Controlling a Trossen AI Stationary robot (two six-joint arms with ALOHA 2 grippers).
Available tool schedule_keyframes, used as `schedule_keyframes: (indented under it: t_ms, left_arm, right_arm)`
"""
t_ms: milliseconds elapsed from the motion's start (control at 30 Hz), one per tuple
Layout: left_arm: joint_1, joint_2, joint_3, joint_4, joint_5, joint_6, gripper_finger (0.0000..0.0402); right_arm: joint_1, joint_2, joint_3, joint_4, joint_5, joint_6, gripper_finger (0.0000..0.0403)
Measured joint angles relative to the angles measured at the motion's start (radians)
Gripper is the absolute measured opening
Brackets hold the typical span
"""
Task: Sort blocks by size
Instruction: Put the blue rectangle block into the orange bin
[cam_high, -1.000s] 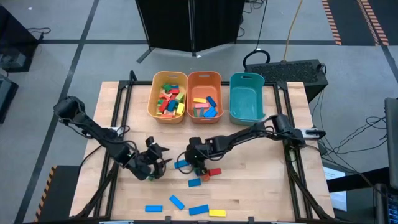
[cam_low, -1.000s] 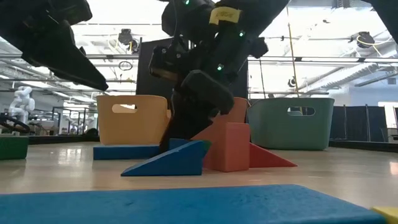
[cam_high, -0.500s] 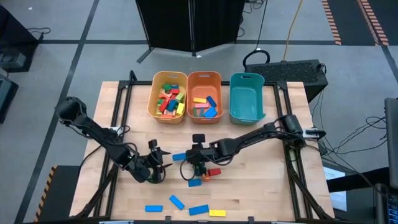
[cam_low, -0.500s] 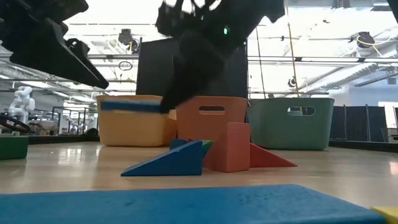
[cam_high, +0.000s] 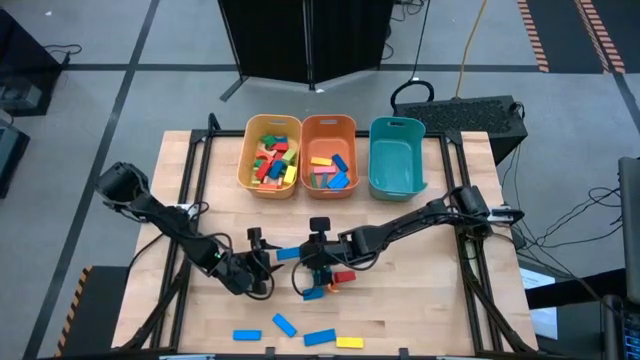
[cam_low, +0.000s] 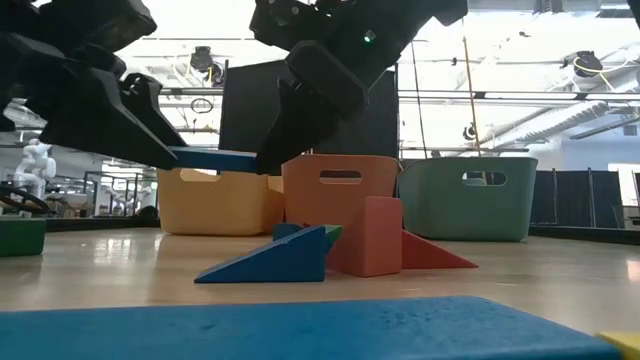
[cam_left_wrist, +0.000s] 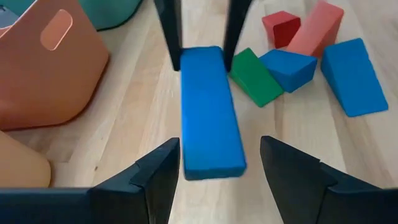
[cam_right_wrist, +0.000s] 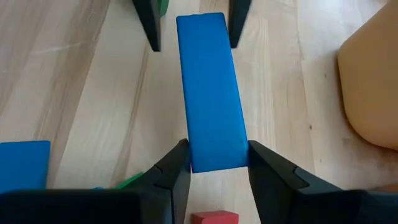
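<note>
A long blue block (cam_high: 290, 253) hangs level above the table between my two grippers, also visible in the low view (cam_low: 212, 157). My right gripper (cam_high: 312, 256) (cam_right_wrist: 217, 155) is shut on one end of it. My left gripper (cam_high: 262, 259) (cam_left_wrist: 217, 152) is open, one finger on either side of the block's free end (cam_left_wrist: 211, 158). There is a plain gap at one finger; the other stands close to the block's side. More blocks, red (cam_high: 345, 276), blue (cam_high: 314, 293) and green (cam_left_wrist: 254, 78), lie flat on the table under the right gripper. My right gripper pinches the blue block's two long sides near one end (cam_right_wrist: 214, 149) between its two fingers. It comes slanting down from the table's right side, and the block sticks out ahead along the fingers. The block is level and lifted clear of the table. My left gripper's nearer finger (cam_left_wrist: 163, 168) is close to the block's side; I cannot tell whether it touches.
A yellow bin (cam_high: 272, 178), an orange bin (cam_high: 328, 125) and a teal bin (cam_high: 396, 185) stand in a row at the far edge, the first two holding blocks. Blue blocks (cam_high: 285, 325) and a yellow one (cam_high: 350, 342) lie near the front edge.
My right gripper has lifted the blue block off the table, level. My left gripper has come toward the table's right, sunk a little and rolled, so its fingers now flank the block's free end.
</note>
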Motion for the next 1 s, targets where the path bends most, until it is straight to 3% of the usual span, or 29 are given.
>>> schedule_keyframes:
  t_ms: [400,733,833,1000]
  left_arm:
    - [0.039,0.001,0.0,0.036,0.011,-0.001,0.0219]
    - [0.057,0.001,0.0,0.041,0.029,-0.002,0.0121]
    - [0.057,0.001,0.0,0.041,0.029,-0.01,0.0119]
    - [0.072,0.001,0.0,0.042,0.023,-0.045,0.0119]
  right_arm:
    - [0.0,0.0,0.0,0.005,0.0,0.003,0.0125]
    - [-0.001,-0.001,0.0,0.002,0.005,0.008,0.0131]
    - [0.0,-0.001,0.0,0.001,0.007,0.009,0.0146]
    - [0.021,-0.015,0.0,-0.021,0.138,0.002,0.0176]
